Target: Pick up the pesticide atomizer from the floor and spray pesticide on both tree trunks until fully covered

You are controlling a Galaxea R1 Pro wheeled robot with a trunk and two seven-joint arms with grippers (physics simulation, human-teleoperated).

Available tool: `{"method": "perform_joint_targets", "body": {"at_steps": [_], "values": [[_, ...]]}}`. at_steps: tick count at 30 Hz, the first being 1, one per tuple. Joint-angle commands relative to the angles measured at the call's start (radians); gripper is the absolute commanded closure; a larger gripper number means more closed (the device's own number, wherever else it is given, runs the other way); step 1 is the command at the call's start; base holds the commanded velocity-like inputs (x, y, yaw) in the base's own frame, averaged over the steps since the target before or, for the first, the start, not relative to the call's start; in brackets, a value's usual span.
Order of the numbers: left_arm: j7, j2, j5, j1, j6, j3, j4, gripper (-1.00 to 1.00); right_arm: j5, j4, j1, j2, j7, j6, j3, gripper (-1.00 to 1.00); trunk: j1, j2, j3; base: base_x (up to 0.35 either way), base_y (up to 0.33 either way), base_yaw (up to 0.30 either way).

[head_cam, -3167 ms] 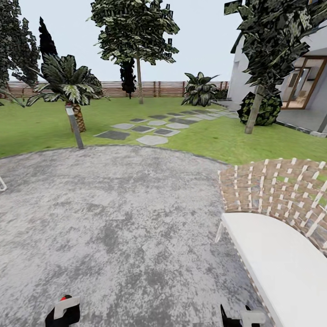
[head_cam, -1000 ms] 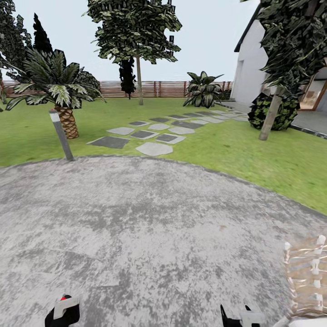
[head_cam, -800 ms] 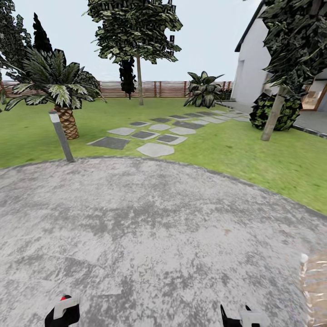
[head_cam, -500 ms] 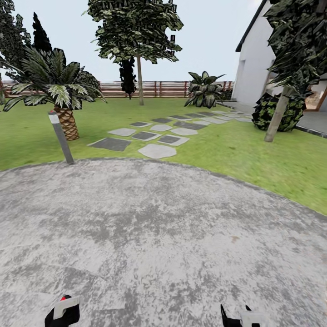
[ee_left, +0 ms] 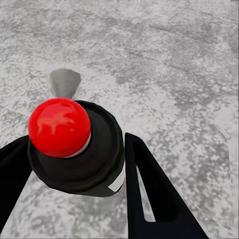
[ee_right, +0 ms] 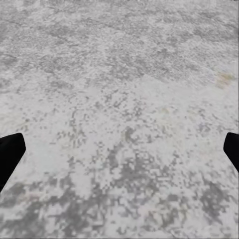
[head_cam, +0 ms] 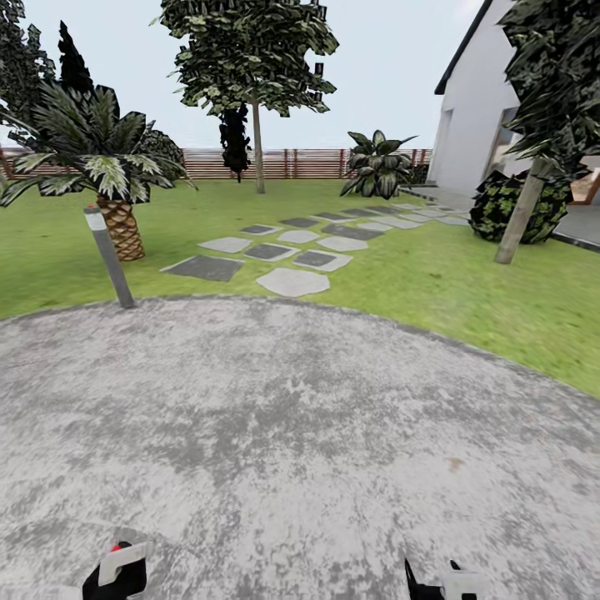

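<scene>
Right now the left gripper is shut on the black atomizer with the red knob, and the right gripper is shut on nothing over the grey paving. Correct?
Not quite. The right gripper is open: the right wrist view shows its black fingertips far apart over the mottled grey paving. The left gripper is indeed shut on the black, red-knobbed atomizer.

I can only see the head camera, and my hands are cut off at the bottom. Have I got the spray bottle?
Observer: Yes. In the left wrist view, the left gripper has the pesticide atomizer between its black fingers.
Operator: What does it look like?
Observer: It has a dark round body with a shiny red ball on top.
Operator: And my other hand?
Observer: The right gripper is wide open, and the grey floor shows between its fingers.
</scene>
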Motion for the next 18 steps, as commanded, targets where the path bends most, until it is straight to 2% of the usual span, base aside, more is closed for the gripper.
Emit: {"method": "perform_joint_targets", "body": {"at_steps": [1,18], "values": [[-0.001,0.0,0.009,-0.001,-0.003,-0.002,0.001,1.0,0.007,0.001,-0.001,0.0,0.0,-0.003,-0.008,-1.0,0.0,0.0,-0.001,0.325,0.124,0.0],[-0.001,0.0,0.008,-0.001,-0.004,-0.003,0.001,1.0,0.007,0.001,-0.001,0.0,0.0,-0.003,-0.008,-1.0,0.0,0.0,-0.001,0.33,0.112,0.0]]}}
